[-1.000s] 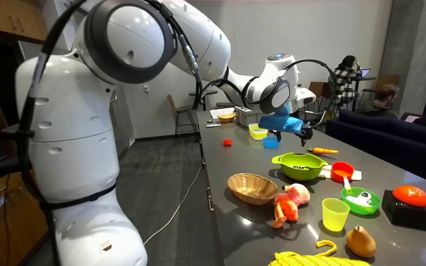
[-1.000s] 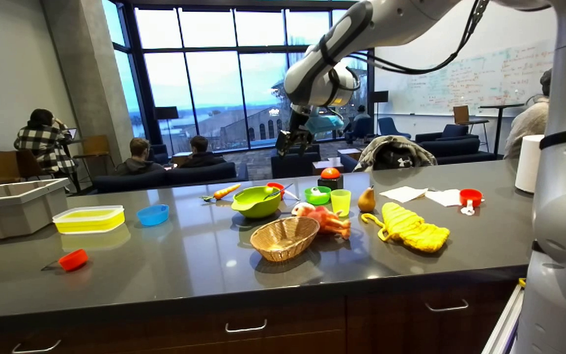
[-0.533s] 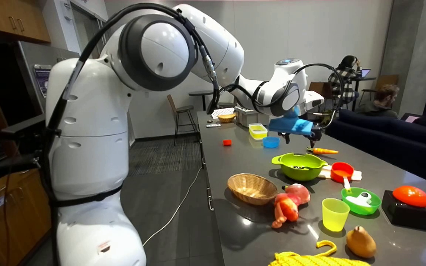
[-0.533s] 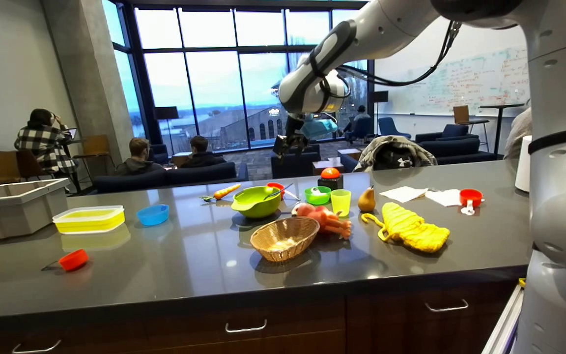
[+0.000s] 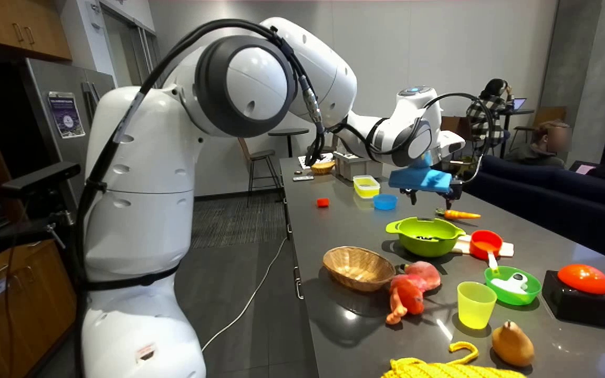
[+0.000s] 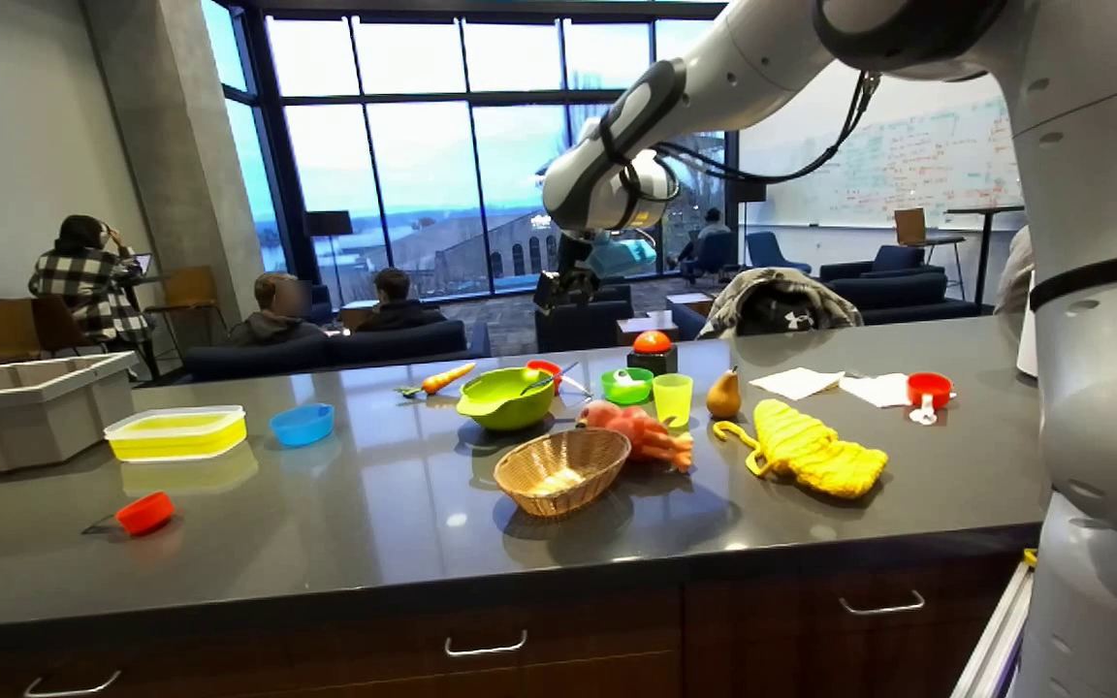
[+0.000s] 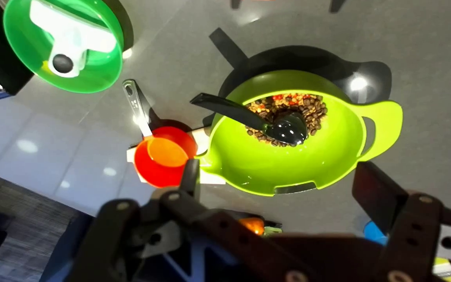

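1. The green bowl (image 7: 288, 164) stands on the table (image 5: 334, 226), lower than the gripper (image 7: 279, 170) and nearest to it; inside lie beans (image 7: 314, 106) and a black spoon (image 7: 233, 111), its handle jutting past the rim.
2. Work at the bowl calls for slow, steady lowering, I judge, keeping both fingers clear of rim and handle.
3. The gripper is spread wide, holding nothing.
4. The arm (image 5: 139, 210) reaches out over the table, elbow high, gripper pointing roughly downward.
5. Beside the bowl sits a red measuring cup (image 7: 163, 172); a carrot (image 5: 460, 214) lies nearby.
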Controlling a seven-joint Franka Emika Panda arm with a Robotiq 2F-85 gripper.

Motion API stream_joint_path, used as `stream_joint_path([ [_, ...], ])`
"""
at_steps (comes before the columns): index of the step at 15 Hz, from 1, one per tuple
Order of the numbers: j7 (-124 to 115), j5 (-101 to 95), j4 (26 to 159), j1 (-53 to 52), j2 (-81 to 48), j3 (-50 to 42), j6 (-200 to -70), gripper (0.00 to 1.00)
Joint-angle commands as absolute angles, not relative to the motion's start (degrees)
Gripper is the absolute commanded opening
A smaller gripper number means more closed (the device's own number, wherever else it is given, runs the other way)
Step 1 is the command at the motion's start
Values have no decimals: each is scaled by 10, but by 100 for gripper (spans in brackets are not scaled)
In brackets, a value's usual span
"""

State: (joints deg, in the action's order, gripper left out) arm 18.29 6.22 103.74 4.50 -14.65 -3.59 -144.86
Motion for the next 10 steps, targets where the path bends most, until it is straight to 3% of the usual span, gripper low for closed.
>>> stream_joint_path([
  [1, 198, 59, 994, 62, -179, -22, -1429, 100],
  [10, 210, 64, 973, 80, -216, -2, -1417, 100],
])
